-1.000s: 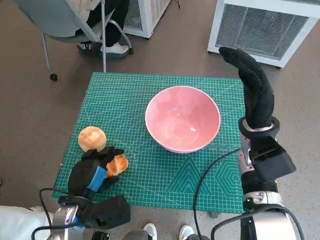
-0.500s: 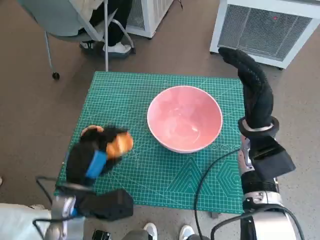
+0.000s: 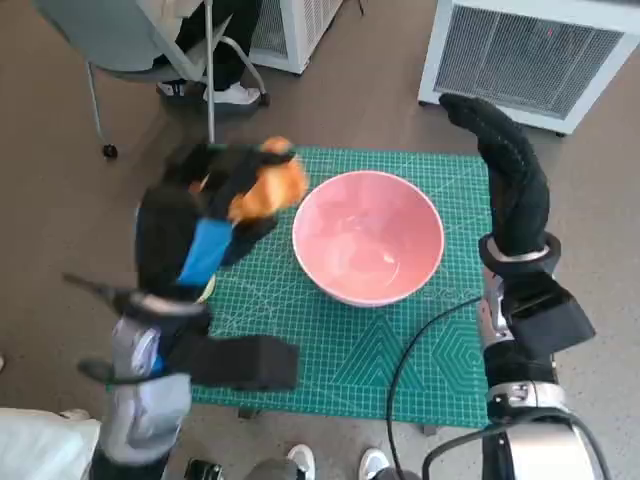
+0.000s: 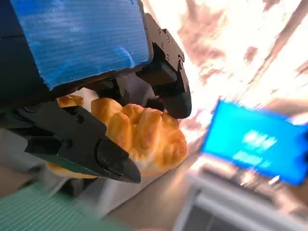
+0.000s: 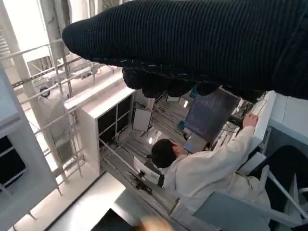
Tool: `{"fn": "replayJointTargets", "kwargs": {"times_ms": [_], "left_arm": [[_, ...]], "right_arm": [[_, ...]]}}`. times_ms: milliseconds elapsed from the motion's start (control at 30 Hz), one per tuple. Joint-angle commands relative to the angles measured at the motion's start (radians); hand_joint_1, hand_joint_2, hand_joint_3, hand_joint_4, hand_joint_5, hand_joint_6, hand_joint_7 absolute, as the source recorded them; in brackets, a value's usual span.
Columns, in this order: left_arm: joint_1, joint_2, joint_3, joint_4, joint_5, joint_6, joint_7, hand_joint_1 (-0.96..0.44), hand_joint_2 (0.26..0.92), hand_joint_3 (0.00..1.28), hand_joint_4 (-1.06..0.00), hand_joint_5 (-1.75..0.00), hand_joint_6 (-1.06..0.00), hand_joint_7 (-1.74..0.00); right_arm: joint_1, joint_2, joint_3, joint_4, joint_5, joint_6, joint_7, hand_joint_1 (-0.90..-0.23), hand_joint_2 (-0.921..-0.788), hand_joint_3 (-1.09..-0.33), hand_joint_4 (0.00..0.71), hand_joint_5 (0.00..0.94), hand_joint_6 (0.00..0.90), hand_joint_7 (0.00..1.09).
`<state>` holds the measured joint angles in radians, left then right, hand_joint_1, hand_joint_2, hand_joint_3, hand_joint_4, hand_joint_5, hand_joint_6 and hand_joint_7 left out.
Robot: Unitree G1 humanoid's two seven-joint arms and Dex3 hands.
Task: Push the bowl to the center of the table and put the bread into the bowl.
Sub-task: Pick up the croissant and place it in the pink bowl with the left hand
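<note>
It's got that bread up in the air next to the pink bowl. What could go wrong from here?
The left hand holds the bread beside the pink bowl, not over it; let go now, it would likely land on the green mat. In the left wrist view the fingers cover only part of the bread, so it might slip while moving. The right hand stands upright still, well clear of the bowl.

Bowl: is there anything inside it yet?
Empty. The pink bowl shows only its bare inside; the bread is in the left hand.
</note>
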<state>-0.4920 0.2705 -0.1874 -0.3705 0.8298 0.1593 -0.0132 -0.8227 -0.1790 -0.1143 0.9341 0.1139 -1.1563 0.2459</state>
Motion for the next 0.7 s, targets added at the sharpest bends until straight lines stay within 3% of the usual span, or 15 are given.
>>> {"fn": "replayJointTargets", "kwargs": {"times_ms": [33,233,700], "left_arm": [[-0.102,-0.014,-0.043,0.148,-0.007,-0.080,0.053,0.00,0.879,0.01,-0.87,-0.99,-0.77,-0.99],[-0.225,-0.021,-0.097,0.390,-0.058,-0.195,0.055,0.00,0.905,0.01,-0.83,-1.00,-0.69,-1.11],[-0.405,-0.095,-0.186,0.852,-0.185,-0.261,-0.119,0.00,0.920,0.06,-0.75,-1.09,-0.57,-1.24]], "right_arm": [[0.018,-0.012,-0.004,-0.001,-0.003,0.010,0.011,-0.581,-0.921,-0.756,0.353,0.001,0.186,0.35],[0.025,-0.025,-0.008,-0.002,-0.007,0.005,0.007,-0.576,-0.921,-0.756,0.354,0.001,0.184,0.35],[0.037,-0.033,-0.021,-0.007,-0.015,-0.010,-0.012,-0.571,-0.921,-0.771,0.350,0.000,0.184,0.34]]}}
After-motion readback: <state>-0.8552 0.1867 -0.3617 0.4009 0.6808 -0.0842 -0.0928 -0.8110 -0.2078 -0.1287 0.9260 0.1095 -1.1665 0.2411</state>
